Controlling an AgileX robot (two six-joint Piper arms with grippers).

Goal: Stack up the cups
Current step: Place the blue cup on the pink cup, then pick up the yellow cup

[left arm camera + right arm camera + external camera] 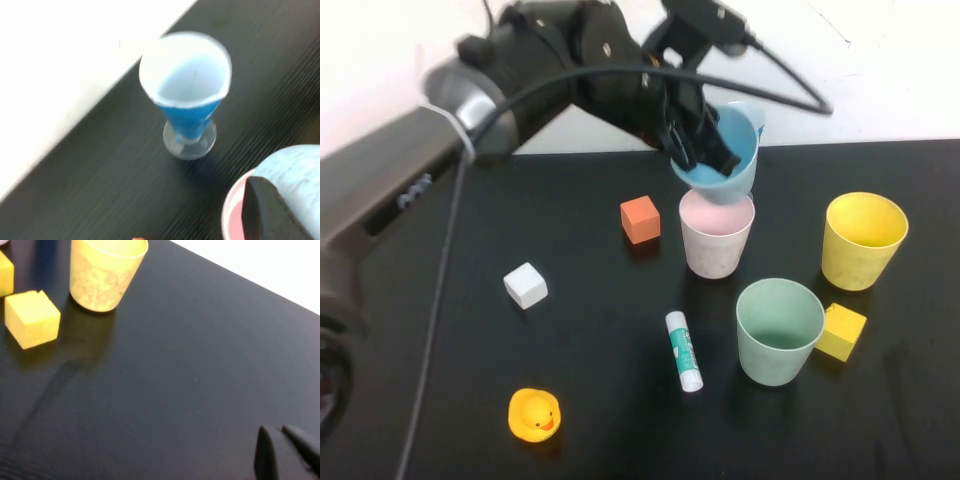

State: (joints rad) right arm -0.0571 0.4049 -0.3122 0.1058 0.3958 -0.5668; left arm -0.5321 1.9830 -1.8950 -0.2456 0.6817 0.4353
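My left gripper (708, 150) is shut on the rim of the light blue cup (728, 165), which hangs tilted just above the pale pink cup (717, 238). In the left wrist view one dark finger (267, 212) lies against the light blue cup (295, 167) over the pink cup's rim (231, 210). The pale green cup (778, 330) stands upright at the front right. Further right, the yellow cup (863, 240) also stands upright. My right gripper (276, 431) does not show in the high view; it hovers shut over bare table, away from the yellow cup (105, 275).
A dark-blue paper cup (187, 85) with a white inside stands behind the pink cup near the table's far edge. An orange cube (640, 219), white cube (525, 285), rubber duck (534, 414), glue stick (684, 350) and yellow cube (842, 332) lie scattered on the black table.
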